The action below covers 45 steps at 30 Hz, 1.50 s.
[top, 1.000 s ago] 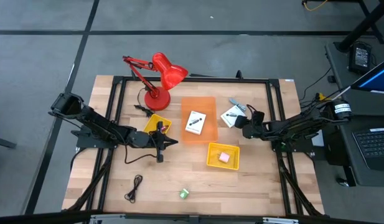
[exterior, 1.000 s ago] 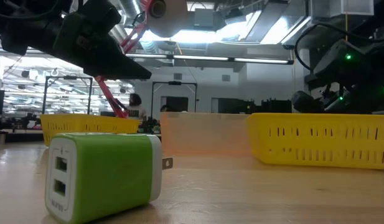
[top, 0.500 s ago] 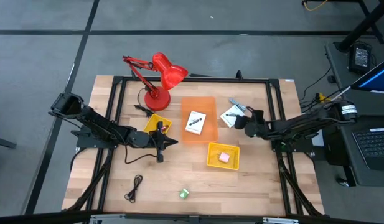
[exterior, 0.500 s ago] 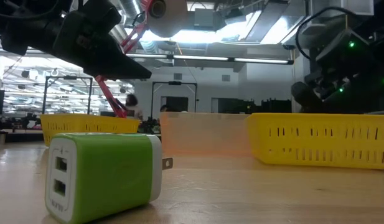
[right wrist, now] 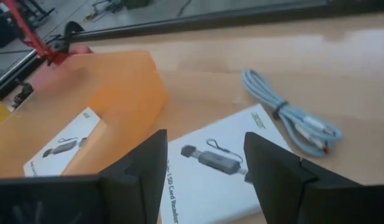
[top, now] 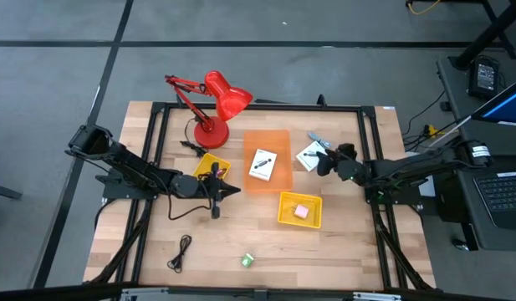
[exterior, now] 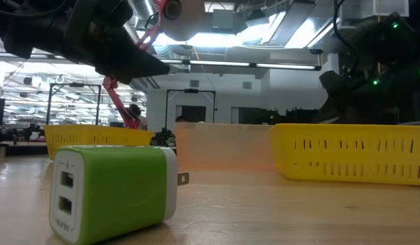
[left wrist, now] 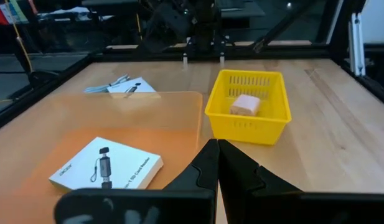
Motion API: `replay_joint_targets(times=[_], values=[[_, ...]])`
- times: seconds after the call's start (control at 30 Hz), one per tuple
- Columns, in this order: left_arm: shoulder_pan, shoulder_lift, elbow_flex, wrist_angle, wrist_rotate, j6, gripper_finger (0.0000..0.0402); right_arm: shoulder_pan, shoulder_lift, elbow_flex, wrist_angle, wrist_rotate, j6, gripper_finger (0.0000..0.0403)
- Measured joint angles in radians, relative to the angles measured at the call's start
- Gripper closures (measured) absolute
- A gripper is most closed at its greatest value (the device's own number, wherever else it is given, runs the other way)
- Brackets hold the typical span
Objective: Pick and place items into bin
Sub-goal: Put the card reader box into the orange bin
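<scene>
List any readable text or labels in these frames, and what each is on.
"SD Card Reade…", partly cut off: along the edge of the white box under the right hand.
Small green logo at that box's corner: too blurred to read.
Print on the white box in the orange bin: too small to read.
Nothing else is legible.

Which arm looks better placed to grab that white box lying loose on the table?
The right. Its open end effector hangs right over the white box; the left end effector is shut, beyond the orange bin.
</scene>
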Motion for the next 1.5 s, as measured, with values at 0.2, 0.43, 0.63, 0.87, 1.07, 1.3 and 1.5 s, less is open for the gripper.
replay_joint_targets(times=[0.2, 0.43, 0.63, 0.87, 1.07, 1.3, 1.5], values=[[0.0, 0.0, 0.002, 0.036, 0.029, -0.015, 0.0398, 0.0, -0.033, 0.0, -0.021, -0.016, -0.054, 0.0209], [0.0, 0.0, 0.031, 0.031, 0.028, 0.02, 0.0398, 0.0, -0.033, 0.0, -0.053, -0.152, -0.048, 0.0209], [0.014, 0.0, 0.043, 0.032, 0.028, 0.065, 0.0398, -0.017, -0.032, 0.0, -0.059, -0.232, -0.048, 0.0209], [0.047, 0.0, 0.043, 0.032, 0.026, 0.048, 0.0398, -0.092, -0.032, 0.033, -0.063, -0.284, -0.17, 0.0209], [0.069, 0.0, 0.043, 0.032, 0.025, 0.047, 0.0398, -0.174, -0.032, 0.168, -0.219, -0.327, -0.297, 0.0209], [0.093, 0.0, 0.043, 0.031, 0.022, 0.055, 0.0398, -0.291, -0.008, 0.306, -0.414, -0.516, -0.437, 0.0209], [0.102, 0.0, 0.043, 0.027, 0.022, 0.054, 0.0398, -0.326, 0.044, 0.375, -0.463, -0.544, -0.548, 0.0209]])
